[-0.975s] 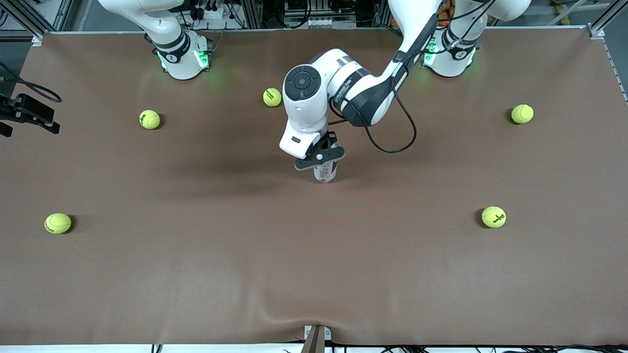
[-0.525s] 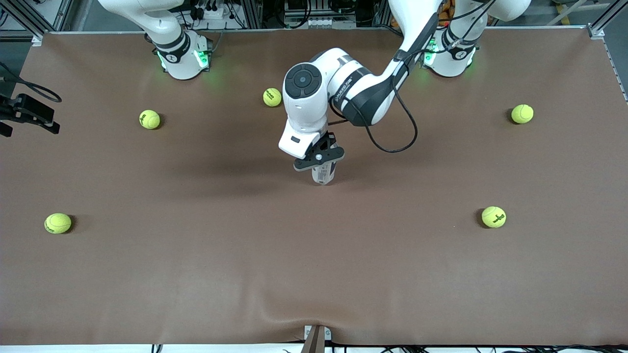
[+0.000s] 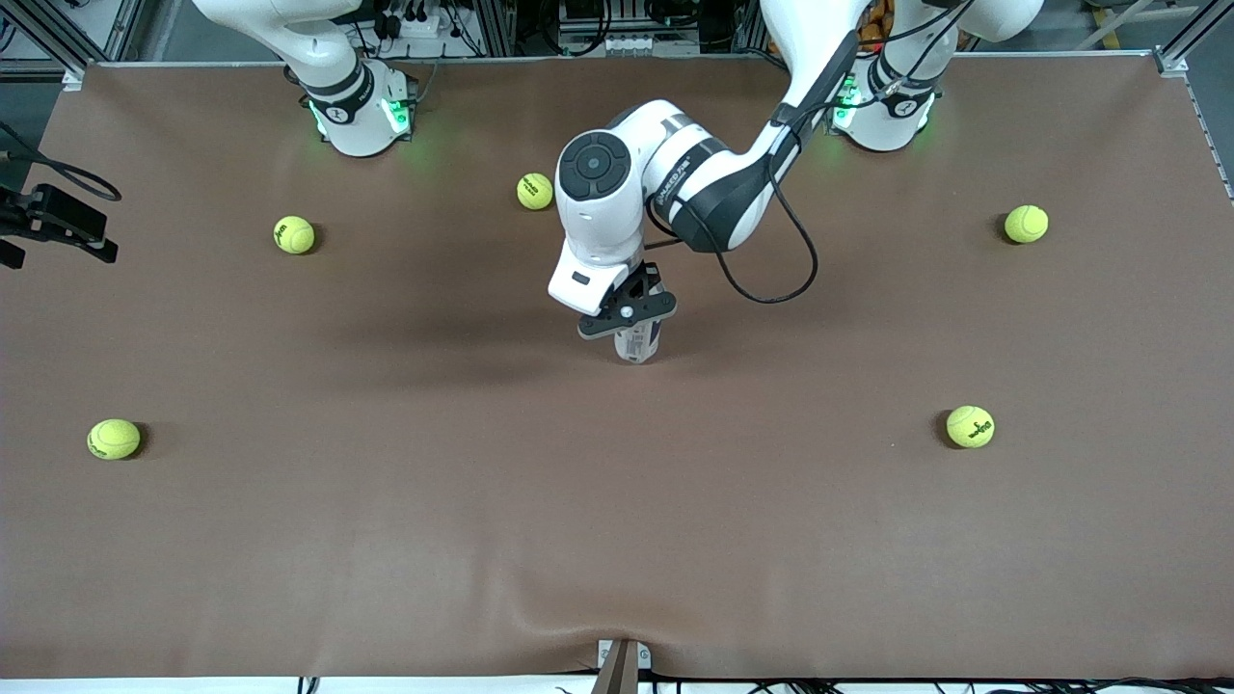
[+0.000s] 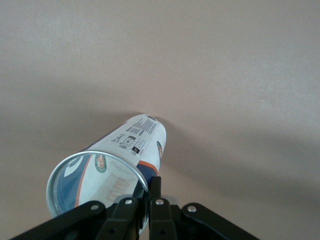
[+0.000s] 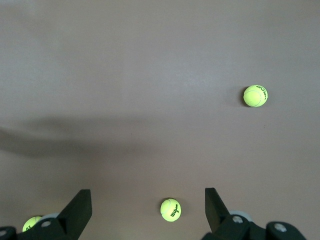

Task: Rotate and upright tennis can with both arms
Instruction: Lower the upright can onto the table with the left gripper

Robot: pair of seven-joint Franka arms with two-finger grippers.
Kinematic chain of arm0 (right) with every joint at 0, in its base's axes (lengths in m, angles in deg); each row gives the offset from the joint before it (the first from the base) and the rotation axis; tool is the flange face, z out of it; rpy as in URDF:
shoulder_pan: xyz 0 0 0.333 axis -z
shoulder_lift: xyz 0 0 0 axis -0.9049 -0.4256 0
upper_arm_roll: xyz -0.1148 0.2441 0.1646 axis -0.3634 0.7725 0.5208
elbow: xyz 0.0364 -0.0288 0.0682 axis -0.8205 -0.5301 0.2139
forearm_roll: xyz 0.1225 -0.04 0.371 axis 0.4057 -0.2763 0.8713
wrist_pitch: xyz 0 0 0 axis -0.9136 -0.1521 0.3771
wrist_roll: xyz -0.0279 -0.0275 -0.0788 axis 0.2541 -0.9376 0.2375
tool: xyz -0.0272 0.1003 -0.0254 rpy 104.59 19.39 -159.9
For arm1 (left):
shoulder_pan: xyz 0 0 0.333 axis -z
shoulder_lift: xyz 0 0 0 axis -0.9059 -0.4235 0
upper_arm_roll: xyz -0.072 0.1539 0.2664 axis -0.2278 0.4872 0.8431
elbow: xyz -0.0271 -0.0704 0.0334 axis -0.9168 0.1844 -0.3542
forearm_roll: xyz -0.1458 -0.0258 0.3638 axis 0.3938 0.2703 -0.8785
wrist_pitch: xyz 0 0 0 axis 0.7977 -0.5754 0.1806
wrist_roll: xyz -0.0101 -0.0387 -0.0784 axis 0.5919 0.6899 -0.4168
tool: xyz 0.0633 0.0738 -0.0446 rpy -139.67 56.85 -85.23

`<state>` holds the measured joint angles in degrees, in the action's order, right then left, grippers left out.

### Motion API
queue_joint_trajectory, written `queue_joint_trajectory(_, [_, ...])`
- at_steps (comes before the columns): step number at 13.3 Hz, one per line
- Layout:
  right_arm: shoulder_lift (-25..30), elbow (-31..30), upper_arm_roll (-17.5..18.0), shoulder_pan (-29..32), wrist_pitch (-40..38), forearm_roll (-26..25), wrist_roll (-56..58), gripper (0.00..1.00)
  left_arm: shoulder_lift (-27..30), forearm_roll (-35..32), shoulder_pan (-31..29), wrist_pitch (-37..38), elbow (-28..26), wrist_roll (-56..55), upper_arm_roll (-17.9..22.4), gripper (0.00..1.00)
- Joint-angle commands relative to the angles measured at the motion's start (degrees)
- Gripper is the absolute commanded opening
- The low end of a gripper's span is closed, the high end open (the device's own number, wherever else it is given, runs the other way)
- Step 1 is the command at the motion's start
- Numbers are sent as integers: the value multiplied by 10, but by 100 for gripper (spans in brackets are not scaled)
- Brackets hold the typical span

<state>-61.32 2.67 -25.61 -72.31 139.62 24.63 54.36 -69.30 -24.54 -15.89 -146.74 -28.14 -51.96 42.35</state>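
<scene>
Brown worktop [image 3: 617,540], wide, w/ five balls scattered well apart near the edges. Left arm [image 3: 713,183] reaching from its base to mid-worktop, gripper [image 3: 629,313] down over the can [image 3: 637,345]; jaws pressed onto the can's rim wall at the open top, per left wrist view [image 4: 150,200]. Can [image 4: 122,160] near upright at worktop centre, foot apparently on or just above the cloth, top leaning a bit toward the wrist cam; contact w/ cloth not certain. Right gripper [image 5: 147,212] held high over the right arm's end of the worktop, jaws spread wide, nothing between, waiting; visible at far left edge in front view. Judgement: uprighting nearly done, placing step in hand. To do well: bring wrist to true vertical so the base sits flat, not on its edge; lower slowly till full foot contact; hold a beat before letting go; release gently, then lift straight up to avoid dragging the rim sideways. Tall slim tube w/ thin-wall pinch = tips easily, so no lateral motion at release. Nearest ball [image 3: 534,191] well apart, no obstacle.
</scene>
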Motion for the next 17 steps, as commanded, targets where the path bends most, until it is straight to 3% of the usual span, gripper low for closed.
queue_joint_trajectory(1, [2,1,0,0,-5,-6,-2,100,-5,-13,7,-1,10,-18,6,0])
queue_joint_trajectory(3, [2,2,0,0,-5,-6,-2,100,-8,-13,7,-1,10,-18,6,6])
queue_joint_trajectory(7, [2,1,0,0,-5,-6,-2,100,-8,-13,7,-1,10,-17,6,8])
queue_joint_trajectory(8, [3,1,0,0,-5,-6,-2,100,-8,-13,7,-1,10,-17,6,16])
queue_joint_trajectory(9, [2,1,0,0,-5,-6,-2,100,-8,-13,7,-1,10,-13,6,40])
queue_joint_trajectory(11, [2,1,0,1,-5,-6,-2,100,-8,-13,7,-1,10,-8,7,66])
queue_joint_trajectory(15, [3,1,0,1,-5,-6,-2,100,1,-13,3,-1,10,-10,8,75])
queue_joint_trajectory(16, [3,1,0,1,-5,-6,-2,100,8,-13,3,-1,10,-10,8,92])
queue_joint_trajectory(17, [2,1,0,1,-6,-6,-2,100,11,-13,3,0,10,-9,7,100])
